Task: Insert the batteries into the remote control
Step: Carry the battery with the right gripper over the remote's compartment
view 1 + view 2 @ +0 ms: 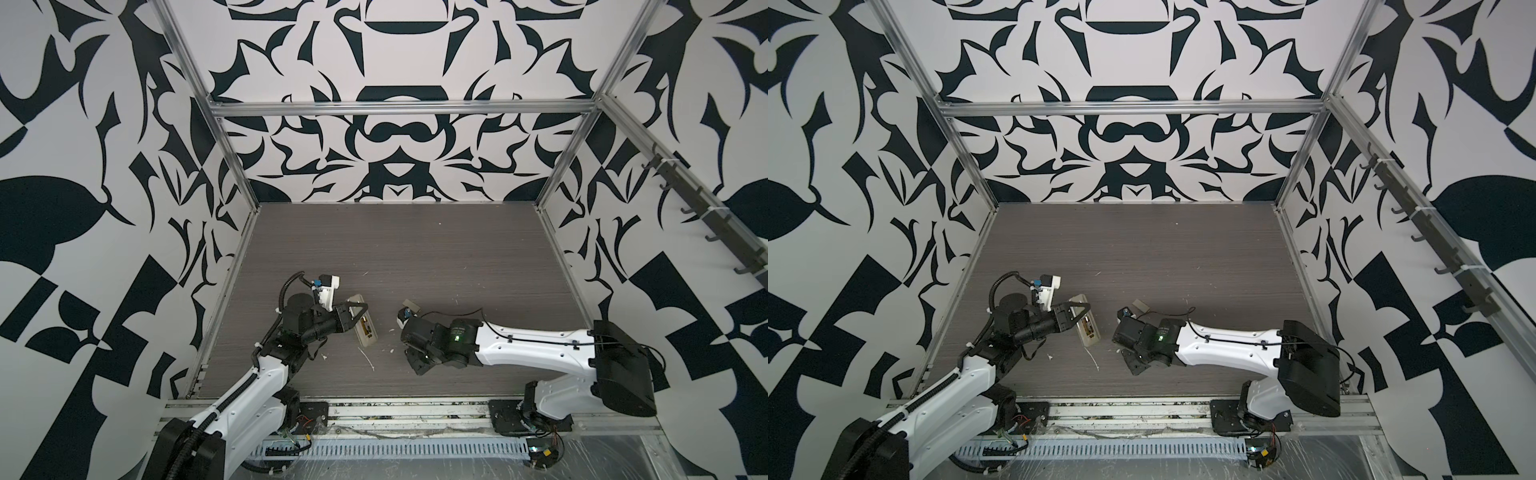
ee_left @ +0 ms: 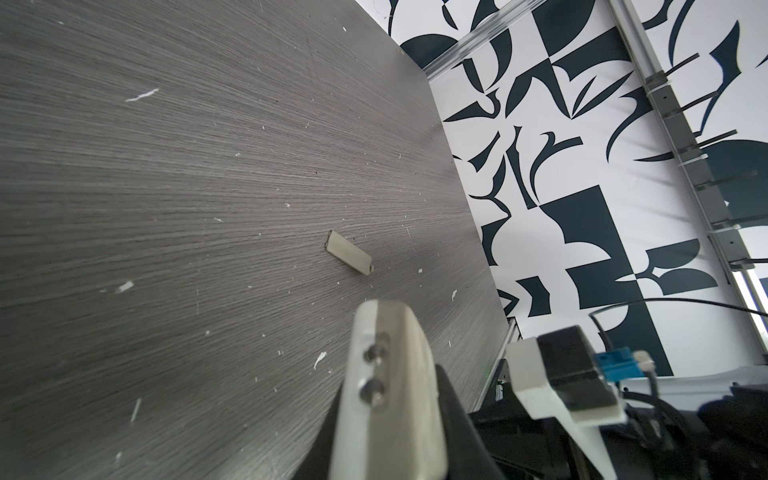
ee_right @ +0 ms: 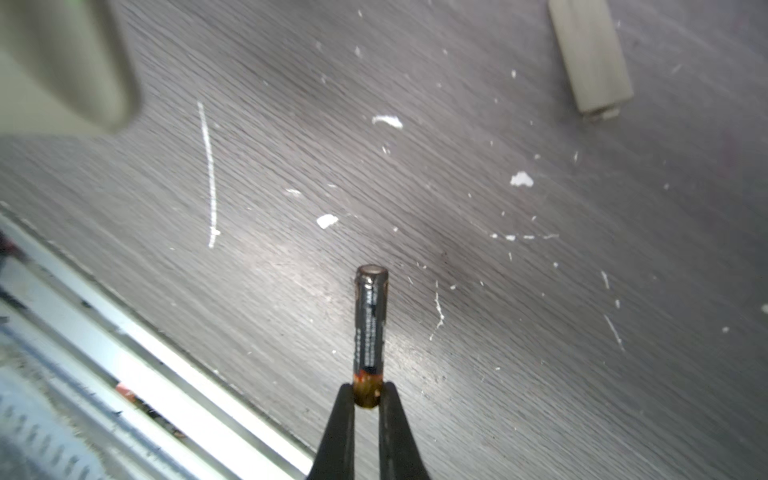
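Right end effector (image 3: 368,394) pinches battery (image 3: 370,320) by its copper end.

table (image 3: 540,332): grey wood-grain laminate, matt. battery (image 3: 371,320): glossy dark wrap, copper band. remote control (image 2: 411,374): smooth beige plastic.

bare table (image 1: 395,249) beyond remote control (image 1: 367,337) and cover (image 1: 411,306)

Lighting is bright and diffuse with soft shadows in both top views, where the rails (image 1: 187,54) bow toward the frame's left and right edges; in the right wrist view glare whitens the tabletop (image 3: 291,270) beside the battery (image 3: 370,316), and the near remote control (image 3: 62,70) is defocused.
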Robot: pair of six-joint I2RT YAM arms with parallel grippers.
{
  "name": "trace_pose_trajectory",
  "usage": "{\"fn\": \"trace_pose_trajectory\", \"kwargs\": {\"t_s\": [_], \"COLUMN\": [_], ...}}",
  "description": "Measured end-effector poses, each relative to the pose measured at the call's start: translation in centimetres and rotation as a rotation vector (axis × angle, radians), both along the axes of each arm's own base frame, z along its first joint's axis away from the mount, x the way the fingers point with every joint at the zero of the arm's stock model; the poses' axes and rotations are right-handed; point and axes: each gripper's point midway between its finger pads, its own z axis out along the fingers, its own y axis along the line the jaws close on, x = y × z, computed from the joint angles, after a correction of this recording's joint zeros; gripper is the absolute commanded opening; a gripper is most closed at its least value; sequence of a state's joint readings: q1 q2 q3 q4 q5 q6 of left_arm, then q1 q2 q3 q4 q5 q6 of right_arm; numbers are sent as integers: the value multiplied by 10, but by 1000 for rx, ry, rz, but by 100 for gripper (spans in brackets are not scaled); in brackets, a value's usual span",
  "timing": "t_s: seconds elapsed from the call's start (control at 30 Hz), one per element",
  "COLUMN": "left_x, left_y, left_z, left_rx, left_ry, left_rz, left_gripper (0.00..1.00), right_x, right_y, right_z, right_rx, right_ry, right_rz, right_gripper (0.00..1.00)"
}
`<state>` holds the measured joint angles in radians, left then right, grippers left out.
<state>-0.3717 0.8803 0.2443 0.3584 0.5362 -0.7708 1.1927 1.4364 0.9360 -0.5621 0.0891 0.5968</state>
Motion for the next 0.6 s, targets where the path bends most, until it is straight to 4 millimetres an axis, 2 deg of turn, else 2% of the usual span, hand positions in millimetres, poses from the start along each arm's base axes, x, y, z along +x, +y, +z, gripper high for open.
{"fn": "trace_pose_trajectory", "kwargs": {"t_s": [0.17,0.4,0.6], "left_x": [1,2,5], "left_y": [1,1,1], "left_z": [3,8,13], "left_rx": [-8,-20,-40], "left_ry": [-4,-17,-27], "left_rz": [9,21,26], "left_gripper": [0,0,0], "right_x": [5,7,16], "right_y": [22,38,73], "right_z": [34,69,96], "right_rx": [76,124,148], "right_ry": [-26,-34,-33], "right_rz": [35,74,100], "right_gripper": [0,0,0]}}
